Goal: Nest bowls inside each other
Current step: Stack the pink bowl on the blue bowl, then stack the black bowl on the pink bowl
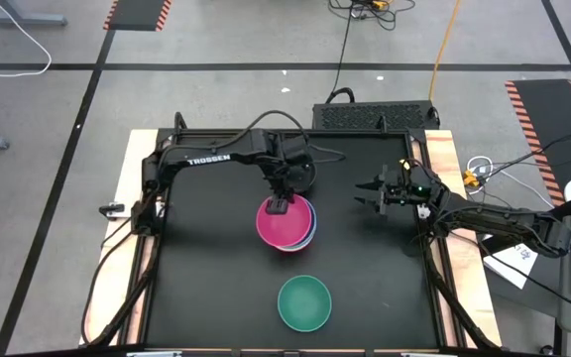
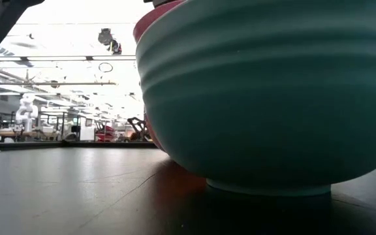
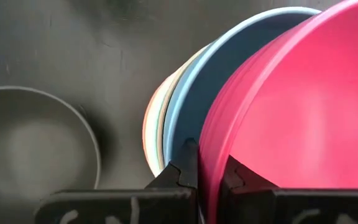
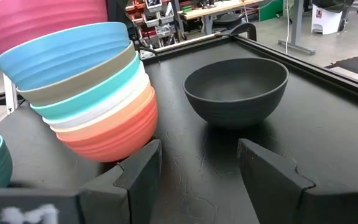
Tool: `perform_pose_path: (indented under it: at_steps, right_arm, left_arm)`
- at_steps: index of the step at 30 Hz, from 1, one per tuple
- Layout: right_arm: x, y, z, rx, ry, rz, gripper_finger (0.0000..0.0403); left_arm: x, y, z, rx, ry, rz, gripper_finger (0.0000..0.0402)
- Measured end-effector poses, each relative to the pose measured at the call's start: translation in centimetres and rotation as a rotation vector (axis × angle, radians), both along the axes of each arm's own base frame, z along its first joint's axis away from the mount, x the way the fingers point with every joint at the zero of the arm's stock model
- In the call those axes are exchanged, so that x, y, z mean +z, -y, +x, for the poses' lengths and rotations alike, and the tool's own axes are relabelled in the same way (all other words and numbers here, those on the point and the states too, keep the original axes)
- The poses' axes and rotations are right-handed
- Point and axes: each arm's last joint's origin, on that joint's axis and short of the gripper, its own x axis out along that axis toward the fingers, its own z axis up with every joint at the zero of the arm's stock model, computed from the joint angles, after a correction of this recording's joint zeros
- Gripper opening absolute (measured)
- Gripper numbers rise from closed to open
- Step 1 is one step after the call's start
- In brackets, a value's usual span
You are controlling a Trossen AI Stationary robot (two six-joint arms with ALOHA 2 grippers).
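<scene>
The left hand (image 1: pixel 280 207) pinches the rim of the magenta bowl (image 1: pixel 284 222), which sits tilted atop the stack (image 4: pixel 95 106) at mid-surface: blue, tan, teal, white, peach and red nested beneath. The right hand (image 1: pixel 374 194) waits spread just right of the stack, facing a lone black bowl (image 4: pixel 236 90). A green bowl (image 1: pixel 304 301) stands apart, nearer the front edge.

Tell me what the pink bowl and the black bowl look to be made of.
Pink bowl, pinched at its rim by the left gripper: likely plastic, thin wall, smooth matte surface with soft sheen. Black bowl: probably the same moulded plastic, matte, faint ridges ringing its outside.
</scene>
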Motion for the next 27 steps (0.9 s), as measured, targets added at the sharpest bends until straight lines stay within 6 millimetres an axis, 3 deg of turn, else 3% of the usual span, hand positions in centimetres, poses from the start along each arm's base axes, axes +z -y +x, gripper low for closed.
perform_pose_path:
  at_steps: [16, 21, 27]
  right_arm:
    - [0.0, 0.0, 0.0, 0.001, 0.000, -0.005, 0.0205]
    - [0.0, 0.0, 0.0, 0.002, -0.001, -0.011, 0.0205]
    - [0.0, 0.0, 0.0, 0.003, -0.003, -0.013, 0.0205]
  left_arm:
    - [-0.4, -0.3, 0.1, -0.004, -0.010, 0.044, 0.0011]
    - [0.4, -0.5, 0.5, 0.011, 0.036, 0.086, 0.0070]
    - [3.4, -0.1, 0.8, -0.004, 0.159, 0.097, 0.0135]
